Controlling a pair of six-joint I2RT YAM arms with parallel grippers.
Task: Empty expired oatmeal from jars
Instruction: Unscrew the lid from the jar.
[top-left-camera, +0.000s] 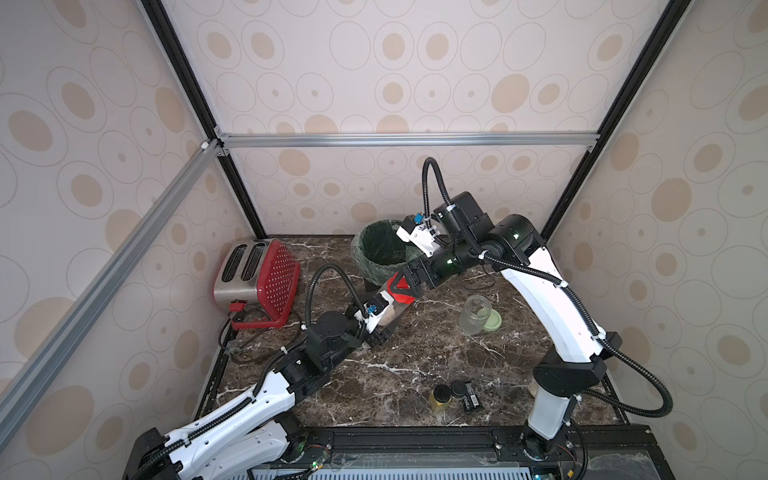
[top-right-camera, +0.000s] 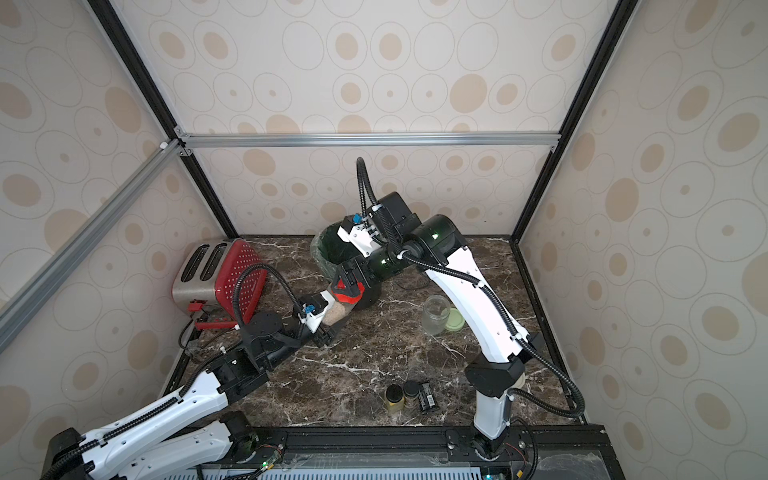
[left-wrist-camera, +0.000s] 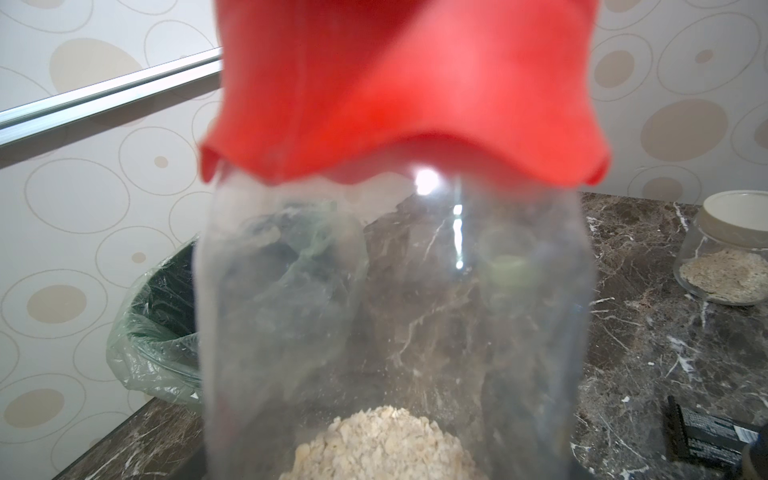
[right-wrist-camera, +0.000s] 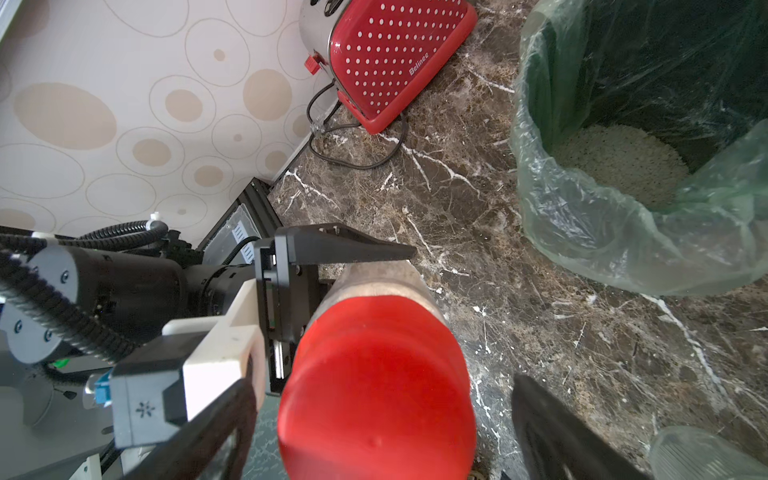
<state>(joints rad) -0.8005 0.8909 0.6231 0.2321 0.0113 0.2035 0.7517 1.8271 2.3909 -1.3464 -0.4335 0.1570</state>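
**Operator:** From above, what do the containers hold?

**Robot:** In both top views the red-lidded jar (top-left-camera: 392, 309) (top-right-camera: 336, 312) is tilted, and my left jaws are clenched on its body. The oatmeal (top-left-camera: 387, 319) is piled at the base end, and the red lid (top-left-camera: 401, 291) points toward the lined bin (top-left-camera: 380, 249). An open clear jar (top-left-camera: 475, 313) stands empty on the tabletop (top-left-camera: 415, 374), with its pale green lid (top-left-camera: 493, 321) just beside it.

**Operator:** And your left wrist view?

**Robot:** The oatmeal (left-wrist-camera: 386, 444) sits low in the held jar, under the closed red lid (left-wrist-camera: 399, 83). A beige-lidded jar (left-wrist-camera: 727, 257) stands well apart, holding a shallow layer of oatmeal.

**Operator:** Right wrist view?

**Robot:** Pale grains (right-wrist-camera: 619, 162) lie at the bottom of the bin. My right jaws are spread, with one finger (right-wrist-camera: 552, 432) on each side of the red lid (right-wrist-camera: 374, 386) and a gap showing on both sides.

**Operator:** And your arms?

**Robot:** My right arm reaches across with its wrist bent down beside the bin. My left arm stretches well above the tabletop from the near left corner.
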